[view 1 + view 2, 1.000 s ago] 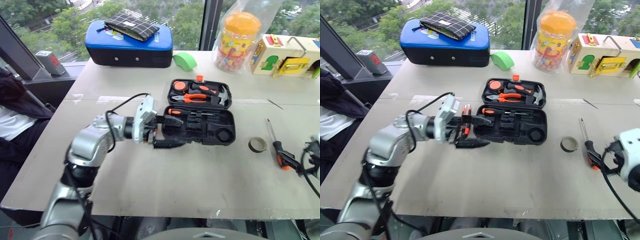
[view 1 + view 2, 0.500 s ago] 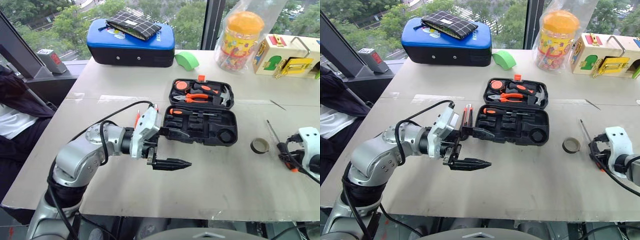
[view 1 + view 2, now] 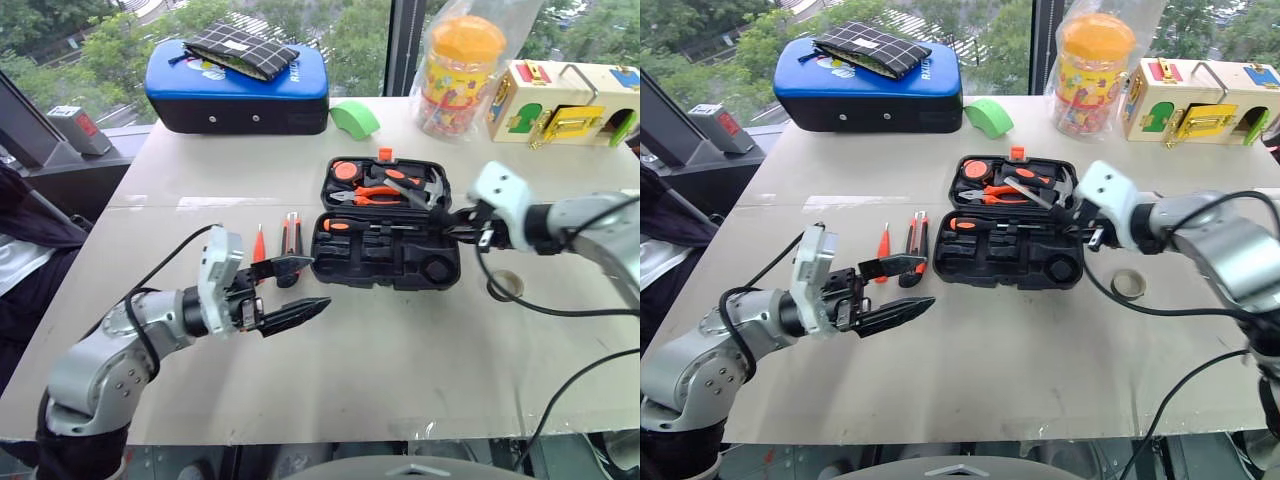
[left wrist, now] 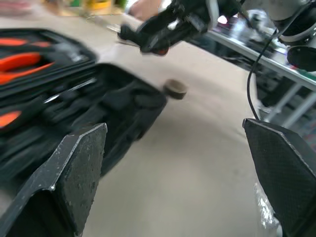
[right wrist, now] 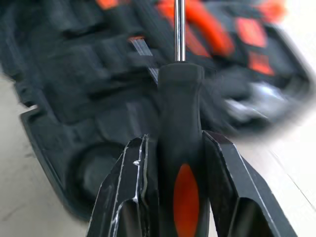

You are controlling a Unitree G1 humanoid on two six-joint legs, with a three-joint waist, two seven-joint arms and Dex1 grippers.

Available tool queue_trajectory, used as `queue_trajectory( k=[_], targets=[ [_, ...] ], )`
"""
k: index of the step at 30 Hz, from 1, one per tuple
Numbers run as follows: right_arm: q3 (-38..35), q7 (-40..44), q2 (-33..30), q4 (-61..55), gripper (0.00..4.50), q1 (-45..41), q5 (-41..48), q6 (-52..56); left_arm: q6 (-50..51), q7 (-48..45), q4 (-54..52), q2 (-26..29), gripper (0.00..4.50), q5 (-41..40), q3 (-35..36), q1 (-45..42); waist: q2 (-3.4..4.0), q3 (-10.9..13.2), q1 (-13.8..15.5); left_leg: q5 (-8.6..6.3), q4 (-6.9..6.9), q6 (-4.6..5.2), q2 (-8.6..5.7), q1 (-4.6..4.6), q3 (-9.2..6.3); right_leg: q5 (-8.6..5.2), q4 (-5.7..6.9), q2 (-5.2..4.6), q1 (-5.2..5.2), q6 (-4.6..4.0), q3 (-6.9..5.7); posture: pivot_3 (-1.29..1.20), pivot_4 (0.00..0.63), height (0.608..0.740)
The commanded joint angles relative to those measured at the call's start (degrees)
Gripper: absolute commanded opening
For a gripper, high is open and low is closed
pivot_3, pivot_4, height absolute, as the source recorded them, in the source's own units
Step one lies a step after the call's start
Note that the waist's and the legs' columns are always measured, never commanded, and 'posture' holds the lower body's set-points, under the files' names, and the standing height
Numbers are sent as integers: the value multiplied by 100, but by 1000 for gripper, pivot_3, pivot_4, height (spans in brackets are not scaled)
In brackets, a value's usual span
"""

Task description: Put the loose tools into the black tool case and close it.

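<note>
The black tool case [image 3: 385,281] lies open mid-table, with one orange-and-black screwdriver [image 3: 345,225] lying in its front half. My right gripper [image 3: 455,218] hovers over the case's right end, shut on a black-handled screwdriver [image 5: 178,148] with an orange inset. Its metal shaft points across the case. My left gripper [image 3: 320,283] is open and empty, just left of and in front of the case. Beside the case's left end lie the slim orange tester screwdriver [image 3: 259,243] and the utility knife [image 3: 290,232]. The dark tape roll [image 3: 1126,284] sits right of the case.
Pliers and a hammer [image 3: 385,190] sit in the case's far half. At the back stand a blue-and-black case [image 3: 237,95] with a checked pouch [image 3: 240,50], a green object [image 3: 354,118], an orange-lidded jar [image 3: 460,75] and a wooden latch box [image 3: 560,100]. My right arm's cable hangs over the tape roll.
My right gripper shut on the screwdriver lying at the table's right and carried it left, over the case. My left gripper drew back from the case's left end, still open.
</note>
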Motion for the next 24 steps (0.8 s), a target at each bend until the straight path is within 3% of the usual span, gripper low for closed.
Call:
queue_trajectory(
  k=[1,9,16,17,20,21,22,24],
  targets=[
    [777,760,257,1085,682,-596,-1144,-1339,-264,15,-335,112,4500,-28,276,264,1,1,35,1,0,-2,-6,-2,1,0,-3,-13,0,0,0,0,150,740],
    [1130,1764,760,2696,682,-1065,-2052,-2570,-412,285,-663,124,4500,-81,431,654,-5,-4,36,2,4,-6,-26,-12,-9,3,-14,-63,-2,-1,-16,0,150,740],
    [1036,2278,1043,3391,682,-1133,-2367,-2840,-545,354,-681,161,4500,-19,369,727,-3,-6,68,2,-1,-7,-26,-11,-19,3,-14,-64,-1,-2,-18,0,150,740],
    [996,2377,1071,3421,1748,-1131,-2346,-2833,-559,359,-658,169,4500,-17,361,714,-3,-7,75,1,-2,-7,-27,-12,-19,3,-16,-65,-1,-2,-19,0,150,740],
    [816,2495,1111,3422,2657,-1121,-2353,-2947,-617,330,-588,191,4500,12,350,714,-3,-7,100,1,-10,-7,-29,-13,-21,3,-25,-66,-1,-2,-25,0,150,740],
    [658,2481,1107,3348,3257,-1112,-2285,-2988,-641,303,-560,202,4500,32,354,728,-2,-8,96,1,-15,-7,-28,-12,-22,3,-28,-66,-1,-2,-28,0,150,740],
    [459,2583,1089,3216,3487,-1115,-2121,-2907,-661,287,-529,210,4500,43,359,732,-2,-8,89,2,-23,-7,-27,-11,-22,3,-35,-65,-1,-2,-31,0,150,740],
    [107,2948,965,2848,3487,-1076,-1725,-2664,-699,263,-465,223,4500,68,351,728,-1,-7,81,2,-30,-8,-26,-12,-22,3,-39,-65,-1,-2,-32,0,150,740]
  ],
)
